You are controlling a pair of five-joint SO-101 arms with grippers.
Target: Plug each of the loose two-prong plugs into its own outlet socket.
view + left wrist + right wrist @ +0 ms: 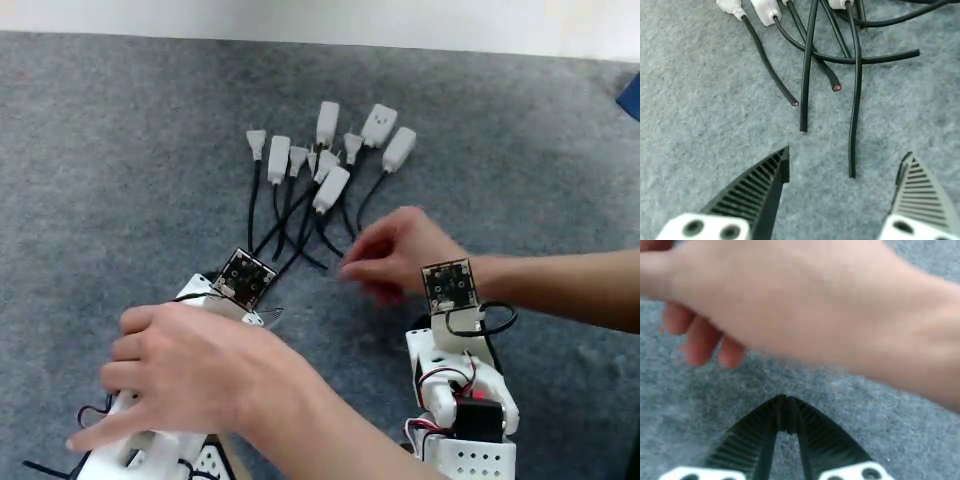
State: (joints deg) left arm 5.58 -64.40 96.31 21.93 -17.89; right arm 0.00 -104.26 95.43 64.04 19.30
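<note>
Grey mat [120, 150] spreads wide; near hand [190, 375] rests on the left arm [245, 278] at seven o'clock, far hand [400, 255] hovers at centre, perhaps arranging cords. Left gripper [847, 152] gapes wide above the cable ends [804, 115], right gripper [786, 400] pinched closed, empty. White plugs [330, 150] fan out at twelve o'clock, all loose

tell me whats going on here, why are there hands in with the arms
A person is in the workspace. One hand lies on the left arm, and the other hand reaches over the carpet just in front of the right gripper, which is shut and empty. The left gripper is open above the cut cable ends, holding nothing. The white plugs and sockets lie in a bunch farther out, and neither gripper touches them.
</note>
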